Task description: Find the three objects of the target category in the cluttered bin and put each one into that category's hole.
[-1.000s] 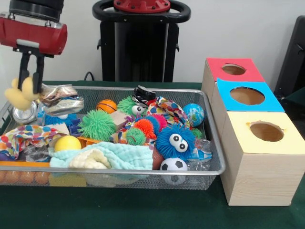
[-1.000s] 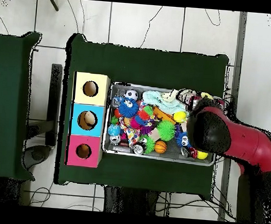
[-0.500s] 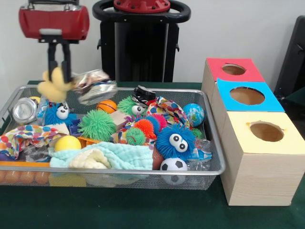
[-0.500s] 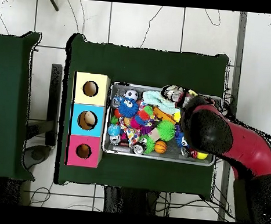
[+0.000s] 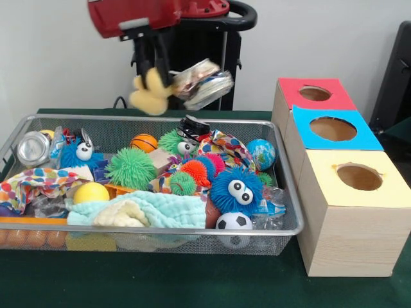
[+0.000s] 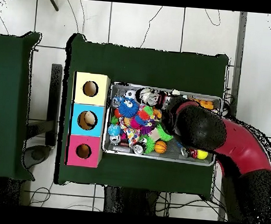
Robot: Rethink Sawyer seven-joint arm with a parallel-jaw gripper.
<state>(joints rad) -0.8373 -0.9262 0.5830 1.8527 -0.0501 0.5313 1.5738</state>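
A plain pale wall (image 5: 58, 58) stands behind the dark green table (image 5: 192, 289). Seen from above, a second green table (image 6: 7, 103) sits alongside on a light tiled floor (image 6: 145, 24) strewn with cables (image 6: 151, 22).

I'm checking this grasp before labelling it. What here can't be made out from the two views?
- Front view: the fingers are blurred; whether they pinch the yellow plush, the foil packet, or both is unclear.
- Overhead view: the arm hides the gripper, its load and part of the bin.

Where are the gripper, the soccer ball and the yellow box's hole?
gripper (image 5: 156, 76): front view, between its fingertips.
soccer ball (image 5: 233, 222): front view, its middle.
yellow box's hole (image 5: 359, 176): front view, the hole's middle.
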